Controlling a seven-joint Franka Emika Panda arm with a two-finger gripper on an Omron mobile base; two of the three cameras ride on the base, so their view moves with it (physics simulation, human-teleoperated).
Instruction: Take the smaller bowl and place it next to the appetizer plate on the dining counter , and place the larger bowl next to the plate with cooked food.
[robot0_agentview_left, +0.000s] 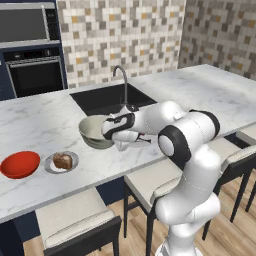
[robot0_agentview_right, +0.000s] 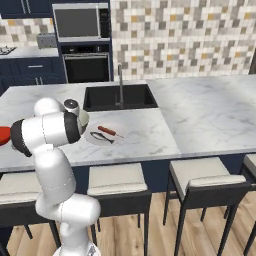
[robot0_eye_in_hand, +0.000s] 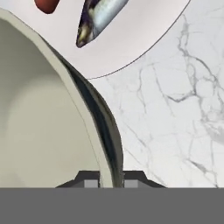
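My fingers (robot0_eye_in_hand: 109, 180) sit closest to the hand camera, one tip on each side of the rim of the larger bowl (robot0_eye_in_hand: 39, 118): one pad inside the cream wall, the other against the dark outer wall. They are closed tight on that rim; grip confirmed in the hand view.

Count, bowls: two. The larger bowl (robot0_agentview_left: 95, 131) is in my fingers, over the bench (robot0_agentview_left: 40, 122) and just in front of the black sink (robot0_agentview_left: 107, 97); whether its base touches the bench I cannot tell. The smaller bowl (robot0_agentview_left: 20, 164), red, stands on the bench well away from my fingers, at the far left of the left base view.

Count, plates: two. The appetizer plate (robot0_agentview_left: 50, 166) with its brown lump lies just beside the smaller bowl, between that bowl and my fingers. The plate with cooked food (robot0_agentview_right: 117, 138) lies just beyond my fingers, right beside the larger bowl; in the hand view its pale edge (robot0_eye_in_hand: 131, 48) runs close along the bowl rim. On it: one silvery fish-like piece (robot0_eye_in_hand: 98, 19) and one red piece (robot0_eye_in_hand: 46, 5).

Count, taps: one, curved, at the sink's near edge.

Count, stools: several along the bench's near side (robot0_agentview_left: 75, 215); exact number unclear.
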